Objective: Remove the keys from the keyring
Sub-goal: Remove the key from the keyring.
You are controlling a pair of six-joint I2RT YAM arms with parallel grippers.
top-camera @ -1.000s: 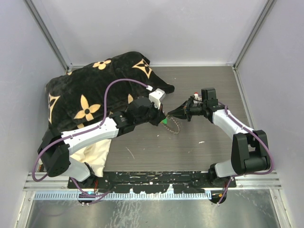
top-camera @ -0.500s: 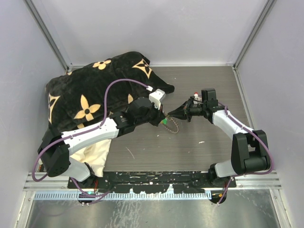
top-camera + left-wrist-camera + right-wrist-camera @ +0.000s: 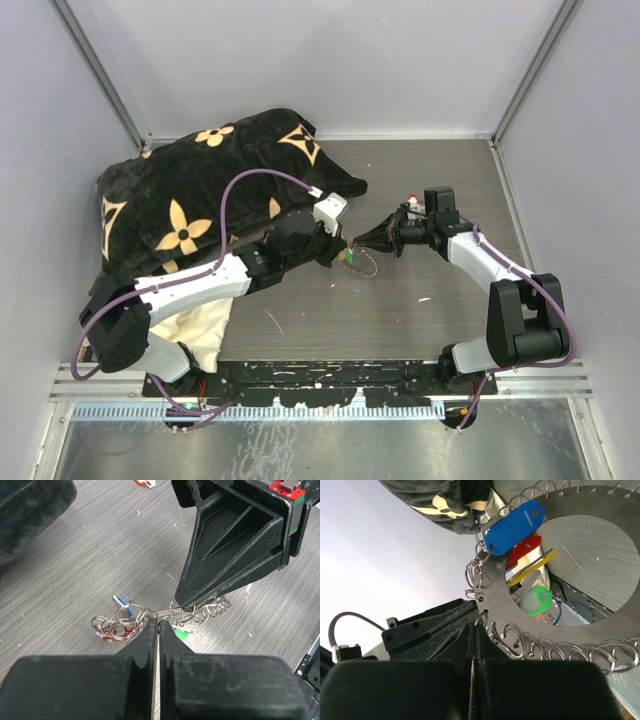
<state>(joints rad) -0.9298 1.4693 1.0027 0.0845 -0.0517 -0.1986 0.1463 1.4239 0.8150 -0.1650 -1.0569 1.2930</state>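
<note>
jaws both clenched: right gripper (image 3: 182, 607) pinching the keyring (image 3: 215, 609) over the table (image 3: 330, 320), left gripper (image 3: 156, 626) shut beside it, on what cannot tell. likely mid-way through working keys (image 3: 120, 625) off; next, sliding one along the coil. from left wrist only, keys bunched aside; from right, coloured heads inside the loop

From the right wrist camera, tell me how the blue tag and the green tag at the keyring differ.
The blue tag is a long oval, while the green tag looks shorter and rounder. The blue tag lies across the flat band of the keyring near the top of the view, whereas the green tag shows lower, inside the ring's opening. Both look like smooth coloured plastic.
</note>
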